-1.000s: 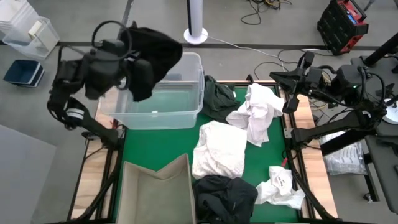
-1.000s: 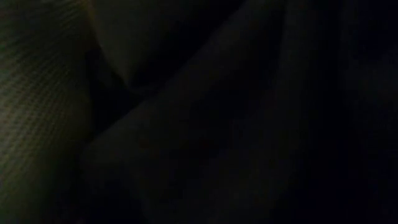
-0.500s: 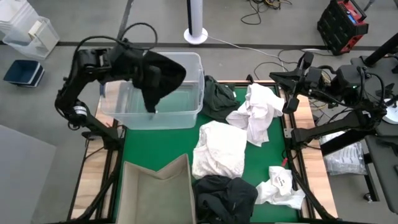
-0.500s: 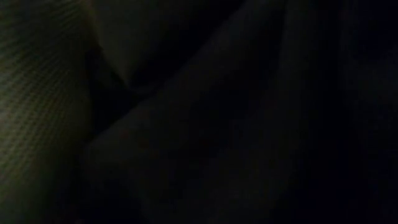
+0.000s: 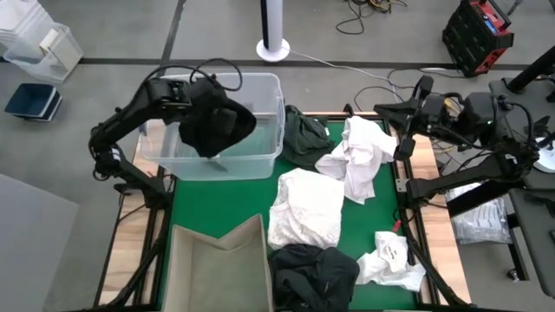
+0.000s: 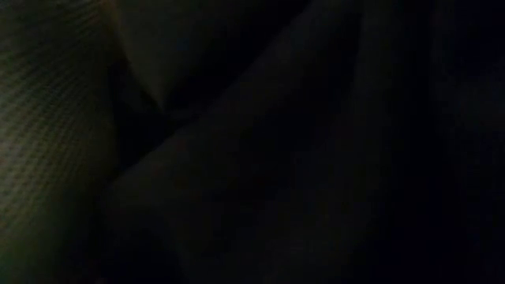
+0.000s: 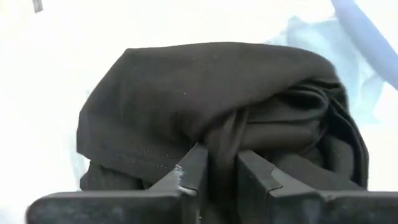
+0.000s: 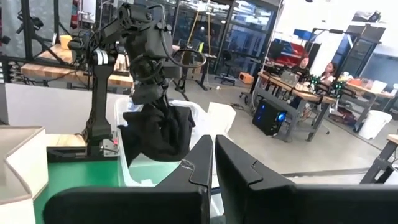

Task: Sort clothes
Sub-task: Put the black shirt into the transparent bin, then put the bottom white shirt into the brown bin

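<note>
The black garment [image 5: 213,126] hung bunched from your left gripper [image 5: 192,97] over the clear plastic tub [image 5: 265,91], its lowest fold down inside the walls. A second earlier you had it high and out past the tub's outer corner; half a second ago it was over the rim; then it came in and down. In the left wrist view the fingers [image 7: 194,168] were pinched tight on a fold of that cloth [image 7: 205,93]. So the carry was as good as done, and I'd judge only the release was left.

The other clothes had not stirred: white pieces [image 5: 305,208], a dark green one [image 5: 304,134] and another black one [image 5: 314,270] on the green mat [image 5: 217,204]. Your right gripper [image 8: 212,163] waited at the table's right edge, fingers nearly together, holding nothing.
</note>
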